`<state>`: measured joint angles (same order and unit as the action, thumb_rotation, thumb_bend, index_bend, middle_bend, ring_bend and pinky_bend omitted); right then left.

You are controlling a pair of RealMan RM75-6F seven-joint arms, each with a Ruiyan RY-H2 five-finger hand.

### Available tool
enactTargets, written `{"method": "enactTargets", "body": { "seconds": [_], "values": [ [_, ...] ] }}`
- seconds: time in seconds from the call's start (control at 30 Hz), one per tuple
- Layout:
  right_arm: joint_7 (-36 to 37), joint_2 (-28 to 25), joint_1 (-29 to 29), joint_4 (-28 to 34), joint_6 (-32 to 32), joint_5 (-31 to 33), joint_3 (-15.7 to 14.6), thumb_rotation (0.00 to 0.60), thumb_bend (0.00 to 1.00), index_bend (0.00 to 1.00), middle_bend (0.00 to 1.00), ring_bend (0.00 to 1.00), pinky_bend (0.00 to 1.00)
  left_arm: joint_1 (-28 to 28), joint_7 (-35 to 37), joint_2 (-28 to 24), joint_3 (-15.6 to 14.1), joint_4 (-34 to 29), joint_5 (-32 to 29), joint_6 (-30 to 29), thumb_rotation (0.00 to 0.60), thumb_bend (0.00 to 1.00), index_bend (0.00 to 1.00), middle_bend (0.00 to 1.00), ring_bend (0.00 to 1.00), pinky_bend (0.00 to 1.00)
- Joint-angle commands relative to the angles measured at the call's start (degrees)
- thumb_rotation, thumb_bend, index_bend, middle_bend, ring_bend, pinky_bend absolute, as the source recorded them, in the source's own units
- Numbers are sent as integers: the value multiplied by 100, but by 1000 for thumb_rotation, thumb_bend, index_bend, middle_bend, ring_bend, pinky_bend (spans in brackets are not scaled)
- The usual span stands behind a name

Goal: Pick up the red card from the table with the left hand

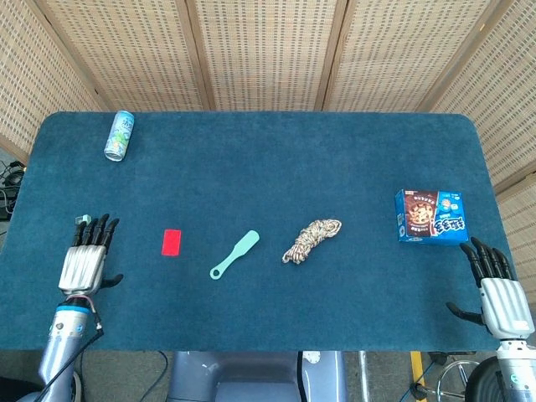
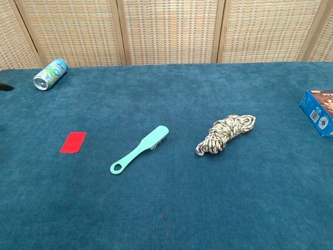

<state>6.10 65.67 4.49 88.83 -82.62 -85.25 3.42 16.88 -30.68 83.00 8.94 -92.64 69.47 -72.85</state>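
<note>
The red card (image 1: 172, 242) lies flat on the blue table, left of centre; the chest view shows the red card (image 2: 73, 142) at the left too. My left hand (image 1: 85, 258) hovers over the table to the card's left, back up, fingers spread and pointing away, holding nothing. It is about a hand's width from the card. My right hand (image 1: 497, 288) sits at the table's near right corner, fingers apart and empty. In the chest view only a dark fingertip (image 2: 4, 87) shows at the left edge.
A mint brush (image 1: 234, 254) lies right of the card, then a coiled rope (image 1: 311, 239). A blue snack box (image 1: 430, 217) is at the right, a drink can (image 1: 120, 135) at the far left, a small green object (image 1: 81, 219) beside my left fingertips.
</note>
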Motion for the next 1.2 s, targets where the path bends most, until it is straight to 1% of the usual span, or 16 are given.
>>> {"method": "enactTargets", "body": {
  "seconds": [0.03,0.13,0.27,0.5,0.7,0.87,1.2],
  "values": [
    [33,20,26,-40,63,36,3,600,0,0,0,0,0,365,-190,335,135,359,-227,384,600,196,0,0,0,0],
    [73,36,52,-84,135,84,11,600,0,0,0,0,0,588,-328,567,181,610,-349,573,600,198,0,0,0,0],
    [160,49,76,-150,209,158,36,600,0,0,0,0,0,858,-520,897,236,898,-523,759,600,270,0,0,0,0],
    [317,34,88,-214,266,224,59,600,0,0,0,0,0,1118,-628,1297,246,1243,-683,844,600,274,0,0,0,0],
    [413,6,79,-213,262,237,67,600,0,0,0,0,0,1249,-759,1459,234,1425,-824,852,600,275,0,0,0,0],
    [475,-21,65,-201,235,214,61,600,0,0,0,0,0,1369,-844,1562,294,1623,-993,884,600,275,0,0,0,0],
    [525,-16,79,-238,261,235,75,600,0,0,0,0,0,1507,-861,1690,227,1693,-1043,904,600,274,0,0,0,0]
  ]
}}
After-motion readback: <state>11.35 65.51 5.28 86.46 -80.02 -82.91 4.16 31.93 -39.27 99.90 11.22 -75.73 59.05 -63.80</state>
